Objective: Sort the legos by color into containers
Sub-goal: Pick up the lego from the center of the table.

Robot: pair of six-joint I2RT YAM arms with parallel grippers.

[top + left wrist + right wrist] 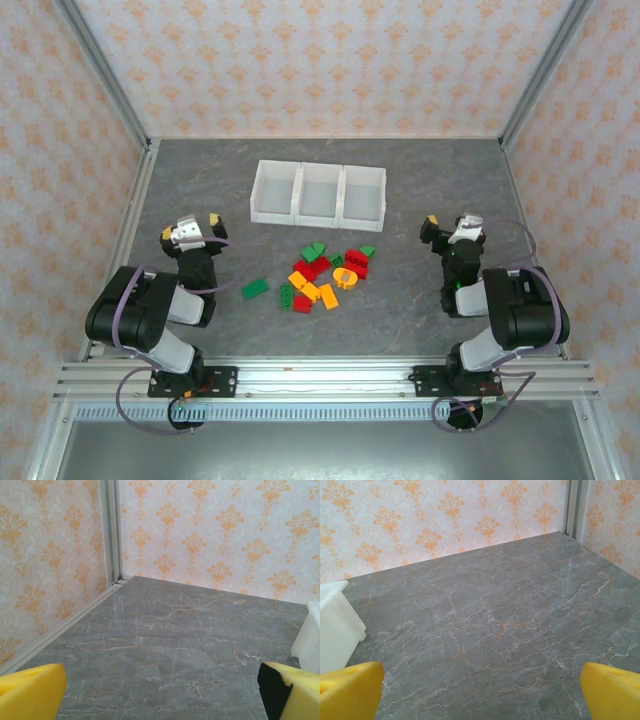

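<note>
From above, the small red, green and orange-yellow plastic lego bricks (325,275) are lying heaped between the left gripper (190,229) and right gripper (452,225), just short of three joined white translucent bins (268,211), all looking empty. A stray green brick (254,288) is lying slantwise nearer the left arm.

In the left wrist view, yellow fingertips (30,692) are standing wide apart, with the bins' wall (310,635) showing at right.

In the right wrist view, the fingertips (612,692) are likewise spreading wide.

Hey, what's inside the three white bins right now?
All three containers show bare white floor, no bricks. The legos lie on the table in front. Each near wall covers a strip of floor, unseen from the top camera.
</note>
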